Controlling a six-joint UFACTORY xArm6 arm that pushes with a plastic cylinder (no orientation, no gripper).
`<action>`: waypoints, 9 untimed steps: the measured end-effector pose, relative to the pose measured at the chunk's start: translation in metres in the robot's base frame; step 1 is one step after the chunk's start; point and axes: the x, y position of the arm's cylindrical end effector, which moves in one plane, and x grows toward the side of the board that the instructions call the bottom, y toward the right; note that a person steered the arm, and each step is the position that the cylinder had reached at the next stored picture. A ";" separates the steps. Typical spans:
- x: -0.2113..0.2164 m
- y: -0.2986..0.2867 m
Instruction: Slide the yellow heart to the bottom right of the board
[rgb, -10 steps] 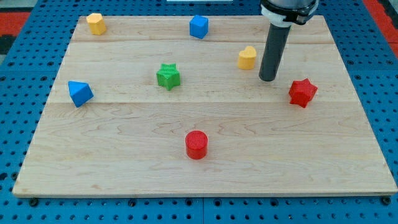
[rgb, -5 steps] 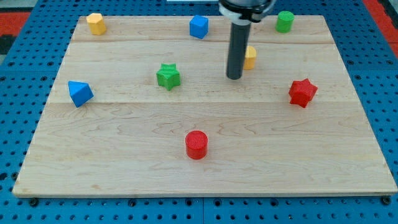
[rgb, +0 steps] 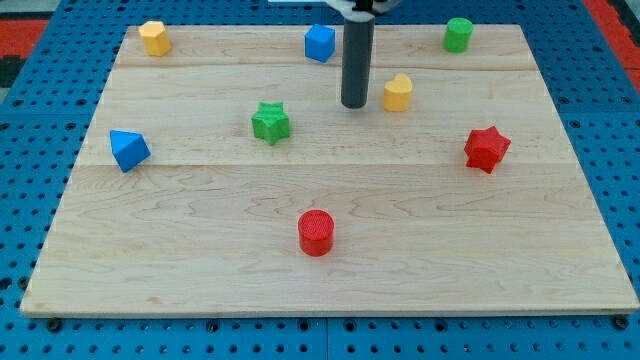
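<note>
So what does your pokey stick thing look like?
It's a straight, round rod, dark grey to black, smooth and plain, with no markings or cables showing on it. It ends flat at my tip. At the view's top, a bit of a black and white collar shows where it joins the arm.

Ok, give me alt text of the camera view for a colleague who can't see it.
My tip rests on a wooden board just left of the yellow heart, a small gap between them. Scattered around are a green star, blue cube, green cylinder, red star, red cylinder, blue triangular block and another yellow block.
</note>
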 end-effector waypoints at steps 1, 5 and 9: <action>-0.027 0.013; -0.021 0.061; 0.161 0.061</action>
